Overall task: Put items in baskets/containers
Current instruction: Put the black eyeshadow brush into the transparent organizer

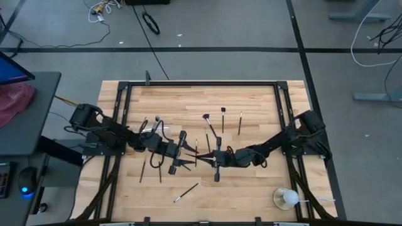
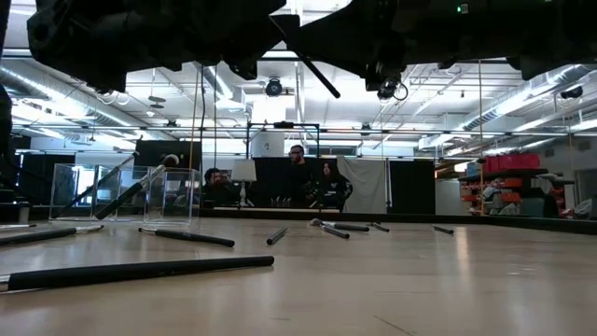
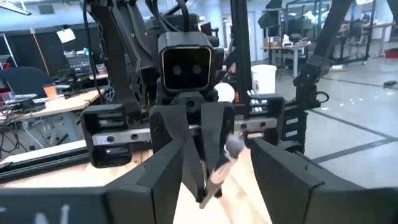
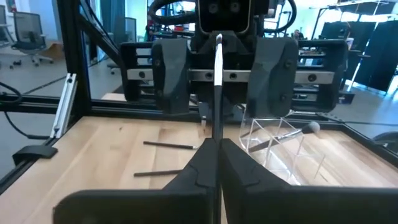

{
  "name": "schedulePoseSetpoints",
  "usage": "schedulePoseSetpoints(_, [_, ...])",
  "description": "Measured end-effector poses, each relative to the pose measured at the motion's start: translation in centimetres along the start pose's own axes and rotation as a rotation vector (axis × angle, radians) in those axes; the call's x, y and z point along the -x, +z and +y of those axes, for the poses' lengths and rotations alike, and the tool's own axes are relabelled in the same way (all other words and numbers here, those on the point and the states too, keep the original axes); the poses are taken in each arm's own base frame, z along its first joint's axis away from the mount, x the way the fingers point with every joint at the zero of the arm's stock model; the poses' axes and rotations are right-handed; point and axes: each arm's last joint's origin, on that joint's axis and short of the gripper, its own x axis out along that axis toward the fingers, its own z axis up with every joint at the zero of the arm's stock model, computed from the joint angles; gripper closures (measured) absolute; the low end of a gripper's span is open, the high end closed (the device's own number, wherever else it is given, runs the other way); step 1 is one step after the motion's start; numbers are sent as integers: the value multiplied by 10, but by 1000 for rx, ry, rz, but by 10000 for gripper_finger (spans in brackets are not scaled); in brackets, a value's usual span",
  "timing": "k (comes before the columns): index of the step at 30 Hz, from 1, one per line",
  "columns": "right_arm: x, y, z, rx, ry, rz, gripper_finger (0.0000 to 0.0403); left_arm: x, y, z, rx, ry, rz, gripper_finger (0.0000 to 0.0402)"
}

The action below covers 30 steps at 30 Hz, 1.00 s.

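Note:
My right gripper (image 4: 214, 167) is shut on a slim dark makeup brush (image 4: 217, 93) above the table's middle (image 1: 212, 158). In the low view this brush (image 2: 312, 67) slants in the air. My left gripper (image 3: 224, 186) faces it from the left (image 1: 184, 156), open, one finger on each side of the brush's free end without touching it. The clear holder (image 4: 280, 143) (image 1: 151, 129) stands on the table behind the left gripper, and a brush (image 2: 140, 187) leans in it. More brushes (image 1: 222, 119) lie flat on the wood. My right gripper pinches the brush's thin shaft (image 4: 217, 138) between its two shut fingers, near one end. The fingers come level from the table's right. One end of the brush sticks out past the fingertips toward the left gripper and the other slants down and back under the fingers, lifted clear of the table.
A white ball on a stick (image 1: 287, 198) sits near the table's right near corner. Loose brushes lie at the near left (image 1: 143, 169), near the near edge (image 1: 186, 193) and toward the far side (image 1: 240, 122). A black frame (image 1: 201, 82) borders the table. People sit beyond the far edge (image 2: 298, 177).

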Motion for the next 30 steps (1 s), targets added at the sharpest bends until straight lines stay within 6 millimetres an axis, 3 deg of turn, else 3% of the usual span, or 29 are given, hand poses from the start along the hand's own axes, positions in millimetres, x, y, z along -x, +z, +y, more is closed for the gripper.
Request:
schedulePoseSetpoints(4, [1, 1, 1, -2, 4, -3, 398, 0, -1, -1, -2, -5, 8, 240])
schedulePoseSetpoints(13, [1, 0, 2, -20, 3, 8, 384, 2, 0, -1, -6, -8, 59, 382])
schedulePoseSetpoints(19, [3, -1, -4, -65, -135, 66, 346, 21, 22, 9, 21, 107, 257, 374])
schedulePoseSetpoints(27, [-2, -12, -18, -95, -198, 149, 303, 62, 84, 35, 76, 552, 778, 378])
schedulePoseSetpoints(30, [-3, -12, -22, -104, -208, 147, 296, 76, 92, 48, 104, 660, 946, 373])
